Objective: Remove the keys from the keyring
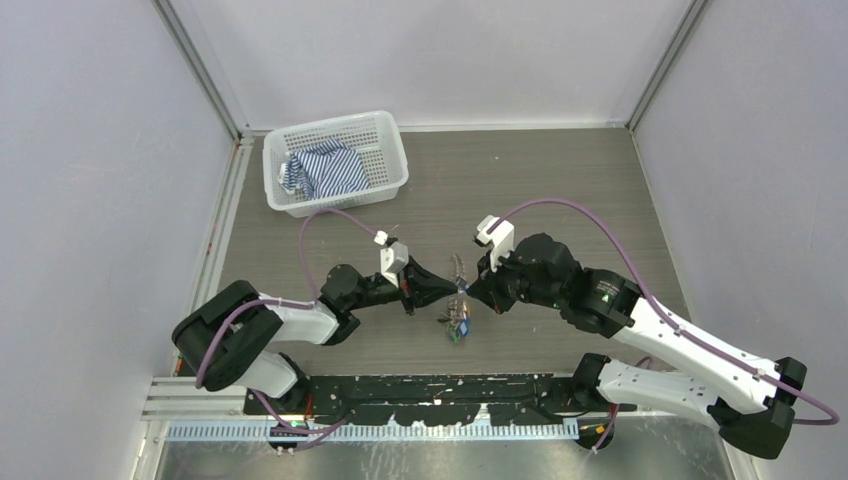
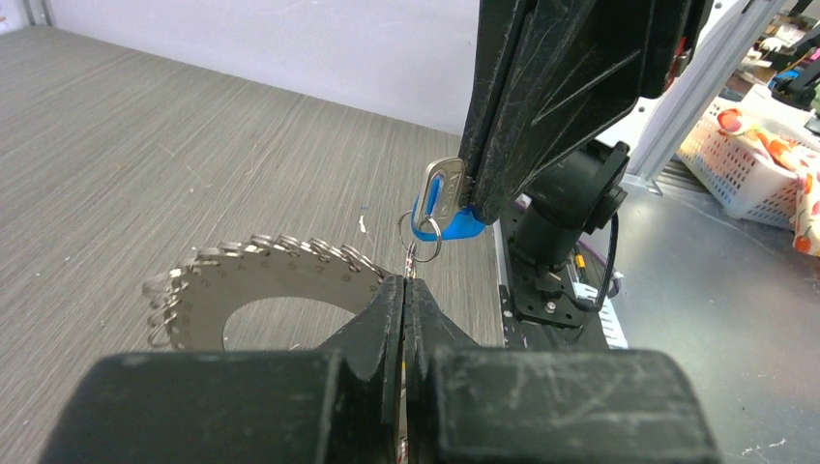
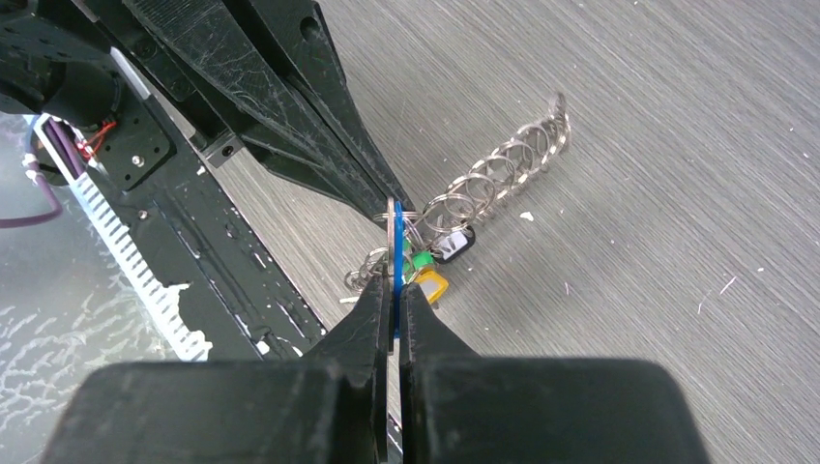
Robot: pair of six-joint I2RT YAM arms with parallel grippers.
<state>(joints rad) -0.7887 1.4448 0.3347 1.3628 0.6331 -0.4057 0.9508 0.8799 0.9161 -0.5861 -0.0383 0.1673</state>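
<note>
Left gripper [image 2: 404,290] pinched shut on keyring [image 2: 253,282] wire, right gripper [image 3: 395,295] clamped on blue-tagged key [image 2: 440,198] — ring held between them, mid-table [image 1: 560,200]. We risk the thin wire slipping out, or bending under an off-axis pull — key won't free.

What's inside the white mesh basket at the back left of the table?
A crumpled blue-and-white striped cloth lies in the white basket, filling its left and middle part. Anything beneath the cloth is covered, so the top view cannot show whether something else is in there.
</note>
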